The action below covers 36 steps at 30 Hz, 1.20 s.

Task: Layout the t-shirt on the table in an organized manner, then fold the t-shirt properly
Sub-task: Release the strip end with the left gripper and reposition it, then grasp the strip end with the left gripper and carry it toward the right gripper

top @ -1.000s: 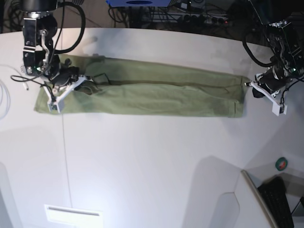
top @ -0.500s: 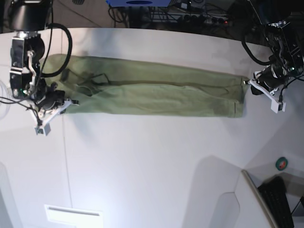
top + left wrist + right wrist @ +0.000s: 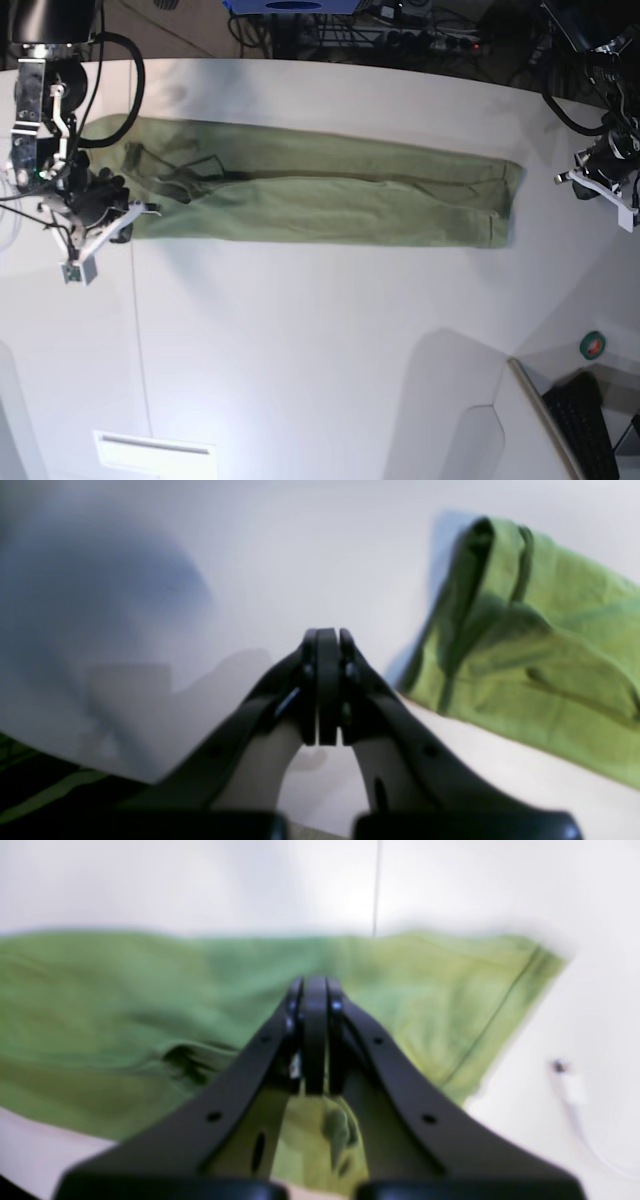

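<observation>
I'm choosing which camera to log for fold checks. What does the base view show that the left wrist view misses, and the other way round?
Only the base view shows the whole olive-green cloth t-shirt folded into a long band, the right gripper, and the white table's thin dark seam. Only the left wrist view shows the left gripper shut and empty, up close, beside the shirt's layered end. Both show shirt, white table and left gripper.

Closed right hand (image 3: pixel 315 1040) over t-shirt (image 3: pixel 125 1010), empty.
</observation>
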Motion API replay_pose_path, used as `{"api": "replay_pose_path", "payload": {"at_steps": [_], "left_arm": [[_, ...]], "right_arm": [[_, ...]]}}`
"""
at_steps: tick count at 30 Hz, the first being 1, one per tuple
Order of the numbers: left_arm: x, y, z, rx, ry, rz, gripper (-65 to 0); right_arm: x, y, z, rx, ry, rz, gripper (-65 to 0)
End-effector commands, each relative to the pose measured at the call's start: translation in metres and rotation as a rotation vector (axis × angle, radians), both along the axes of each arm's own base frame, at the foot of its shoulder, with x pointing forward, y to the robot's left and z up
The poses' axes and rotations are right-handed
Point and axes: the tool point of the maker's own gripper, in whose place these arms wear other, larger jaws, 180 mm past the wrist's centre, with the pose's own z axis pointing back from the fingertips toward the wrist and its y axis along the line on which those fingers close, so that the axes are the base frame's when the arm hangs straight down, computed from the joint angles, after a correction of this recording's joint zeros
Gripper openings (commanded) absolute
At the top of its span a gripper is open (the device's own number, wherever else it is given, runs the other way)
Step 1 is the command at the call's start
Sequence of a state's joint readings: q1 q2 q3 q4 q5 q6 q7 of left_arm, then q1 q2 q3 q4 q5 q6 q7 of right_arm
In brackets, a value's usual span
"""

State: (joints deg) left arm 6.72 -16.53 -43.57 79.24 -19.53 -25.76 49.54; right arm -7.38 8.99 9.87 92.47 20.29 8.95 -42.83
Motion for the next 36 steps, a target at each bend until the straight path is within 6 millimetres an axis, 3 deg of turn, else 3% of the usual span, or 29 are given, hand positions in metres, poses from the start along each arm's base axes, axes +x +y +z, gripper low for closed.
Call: {"api": "replay_pose_path", "payload": {"at_steps": [1, 2, 3, 5, 7, 10, 14, 20, 25, 34, 36], "left_arm": [[0.009, 0.008, 0.015, 0.030, -0.042, -0.008, -65.0], [0.010, 0.008, 0.016, 0.029, -0.046, -0.008, -65.0], [0.011, 0.008, 0.017, 0.030, -0.048, -0.009, -58.9], [0.013, 0.002, 0.018, -0.001, -0.072, -0.010, -34.1], [0.019, -0.006, 0.021, -0.069, -0.122, -0.005, -16.3], [0.020, -0.018, 0.020, -0.174, -0.171, -0.029, -1.3], [0.030, -0.044, 0.002, -0.263, -0.155, -0.127, -1.2], [0.042, -0.051, -0.022, -0.242, -0.112, -0.143, -1.0], [0.045, -0.076, -0.050, -0.269, -0.055, -0.197, -1.0], [0.041, -0.081, -0.065, -0.307, -0.016, -0.180, -1.5], [0.040, -0.081, -0.066, -0.308, -0.013, -0.179, -6.7]], "right_arm": [[0.006, -0.001, 0.016, -0.007, -0.054, 0.010, -65.0], [0.003, 0.000, 0.019, -0.011, -0.063, 0.015, -65.0], [0.000, 0.002, 0.022, -0.014, -0.068, 0.020, -65.0], [-0.009, 0.003, 0.020, -0.016, -0.060, 0.025, -65.0], [-0.015, 0.003, 0.015, -0.015, -0.044, 0.027, -65.0], [-0.021, 0.005, 0.011, -0.013, -0.029, 0.034, -65.0], [-0.022, 0.006, 0.010, -0.013, -0.026, 0.036, -65.0], [-0.024, 0.006, 0.009, -0.013, -0.022, 0.038, -65.0], [-0.027, 0.006, 0.007, -0.011, -0.017, 0.038, -65.0], [-0.034, 0.016, 0.003, 0.015, -0.005, 0.031, -65.0], [-0.033, 0.016, 0.003, 0.015, -0.007, 0.032, -65.0]]}}
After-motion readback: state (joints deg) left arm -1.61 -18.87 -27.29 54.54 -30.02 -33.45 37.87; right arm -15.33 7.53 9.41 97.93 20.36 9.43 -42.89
